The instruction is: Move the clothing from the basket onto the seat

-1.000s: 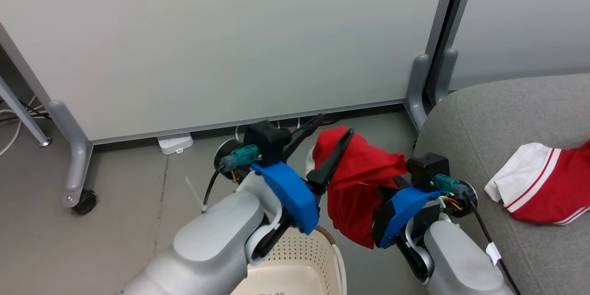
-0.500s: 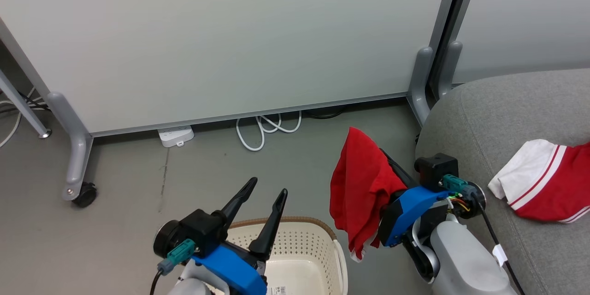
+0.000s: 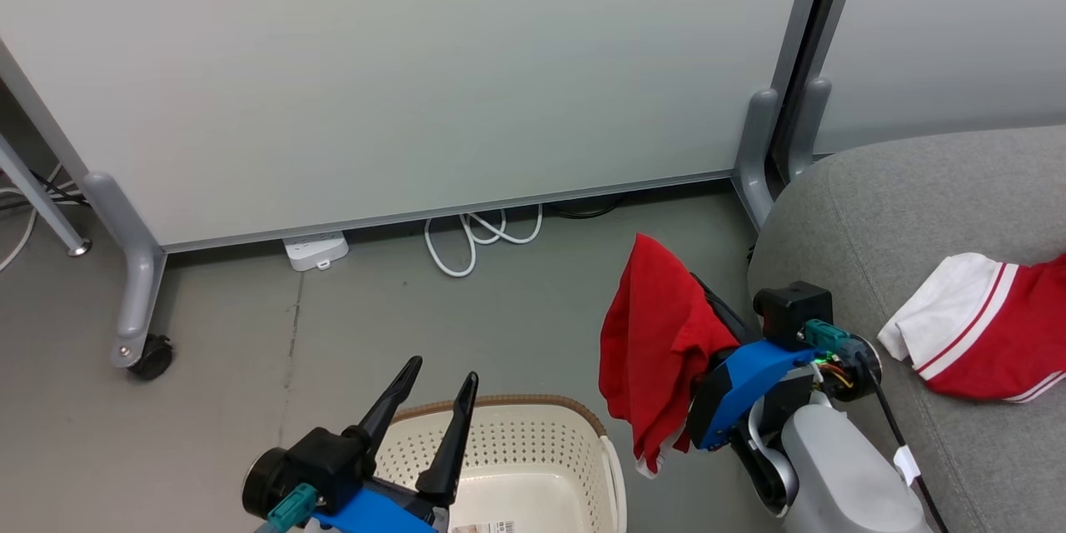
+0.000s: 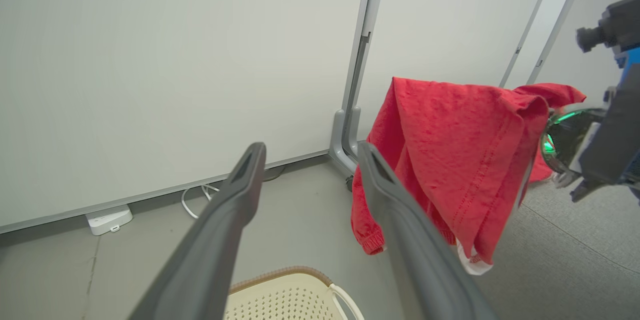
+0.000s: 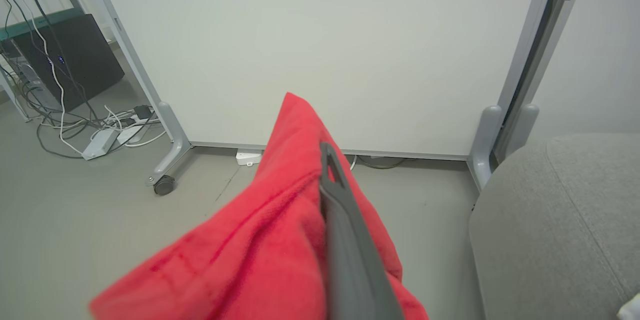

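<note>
The red top [image 3: 658, 341] could slip and land on the floor [image 3: 516, 325]. It hangs loose from the right gripper [image 5: 327, 160], and most of the cloth droops down toward six o'clock, so a fast swing might shake it free. The low end with the white trim hangs between the basket [image 3: 516, 404] and the seat [image 3: 899, 208]. It could drag on the side of the seat or catch on the basket's edge. The seat is at three o'clock from that gripper. If the arm lets go too soon, I think the top would miss the cushion.

The right gripper is pinched tight on a fold of the red top. In its own wrist view one dark finger lies along the cloth — the other is hidden under it.

The left gripper [image 3: 441, 375] is spread as wide as it goes and holds nothing. It sits at six o'clock in the head view, over the basket rim, with its fingers pointing to about one o'clock.

A striped jersey [image 3: 991, 333] lies on the seat at three o'clock. The part of the basket that shows looks bare inside.
</note>
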Controlling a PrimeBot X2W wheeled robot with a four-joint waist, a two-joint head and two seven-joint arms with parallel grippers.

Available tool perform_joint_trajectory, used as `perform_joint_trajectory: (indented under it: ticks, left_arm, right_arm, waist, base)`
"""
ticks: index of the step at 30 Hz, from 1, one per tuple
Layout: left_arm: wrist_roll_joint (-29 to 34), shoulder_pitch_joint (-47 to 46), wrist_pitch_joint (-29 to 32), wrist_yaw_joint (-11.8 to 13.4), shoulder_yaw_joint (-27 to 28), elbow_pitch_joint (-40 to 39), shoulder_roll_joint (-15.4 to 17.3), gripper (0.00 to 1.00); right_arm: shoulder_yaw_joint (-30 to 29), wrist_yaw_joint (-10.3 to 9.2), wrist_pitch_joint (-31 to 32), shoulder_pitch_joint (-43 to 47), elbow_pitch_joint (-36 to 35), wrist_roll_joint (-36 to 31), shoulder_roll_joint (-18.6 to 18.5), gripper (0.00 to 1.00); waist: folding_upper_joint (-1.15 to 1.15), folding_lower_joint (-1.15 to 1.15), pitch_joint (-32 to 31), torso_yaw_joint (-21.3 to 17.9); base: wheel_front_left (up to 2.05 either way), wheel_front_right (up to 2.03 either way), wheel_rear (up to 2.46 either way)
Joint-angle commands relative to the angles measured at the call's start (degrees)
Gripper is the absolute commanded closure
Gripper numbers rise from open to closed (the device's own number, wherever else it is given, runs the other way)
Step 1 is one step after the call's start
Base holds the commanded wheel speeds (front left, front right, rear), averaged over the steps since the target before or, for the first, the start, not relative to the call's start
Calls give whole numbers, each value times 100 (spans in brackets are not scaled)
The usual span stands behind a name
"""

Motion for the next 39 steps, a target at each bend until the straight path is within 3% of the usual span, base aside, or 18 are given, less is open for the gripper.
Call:
perform_joint_trajectory:
  ticks: [1, 11, 29, 34, 39]
  left_arm:
    - [36, 64, -26, -20, 44, 21, 13, 0]
    - [343, 123, -24, -181, 399, 36, -173, 0]
    - [649, 65, -23, -250, 622, 29, -284, 0]
    - [690, 8, -23, -251, 602, 24, -260, 0]
    - [640, -144, -23, -252, 406, 87, -186, 0]
  right_arm:
    - [-12, -6, 2, 63, -30, -6, -15, 100]
    - [-67, -6, 35, -1, -128, -40, -39, 100]
    - [-172, -5, -1, 38, -196, -53, -19, 100]
    - [-249, -5, -26, 90, -196, -59, -13, 100]
    - [-466, -5, -98, 179, -266, -95, -9, 100]
  waist:
    - [0, 0, 1, -3]
    - [0, 0, 98, -393]
    - [0, 0, 294, -2594]
    - [0, 0, 374, -2996]
    - [0, 0, 530, -3076]
  base:
    - [0, 0, 0]
    - [0, 0, 0]
    - [0, 0, 0]
    - [0, 0, 0]
    - [0, 0, 0]
